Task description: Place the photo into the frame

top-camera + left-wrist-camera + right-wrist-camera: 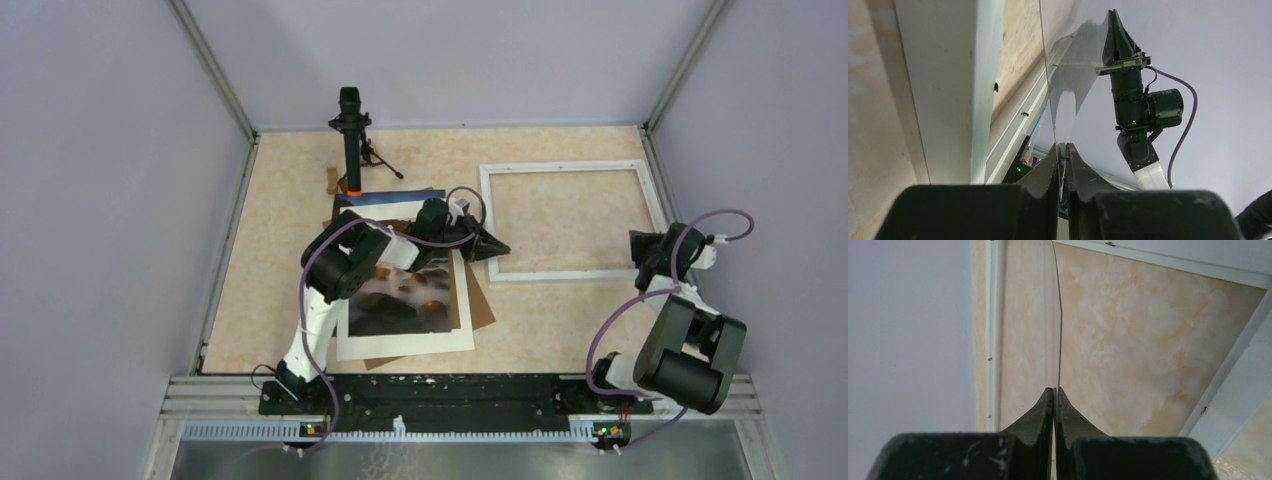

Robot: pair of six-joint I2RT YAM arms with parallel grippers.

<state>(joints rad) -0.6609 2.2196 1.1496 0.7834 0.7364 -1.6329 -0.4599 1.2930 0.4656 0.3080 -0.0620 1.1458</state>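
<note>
The photo, a dark seascape print with a white border, lies flat under my left arm, left of the frame. The white frame lies flat at the back right with bare table inside it. My left gripper is by the frame's near left corner and my right gripper by its near right corner. In the left wrist view the left gripper is shut on the edge of a clear sheet, whose far edge sits in the right gripper. The right gripper is shut on that sheet's thin edge.
A brown cardboard sheet lies under the photo. A black camera on a small tripod stands at the back left. Grey walls close in the table on three sides. The frame's white rail runs close beside the left gripper.
</note>
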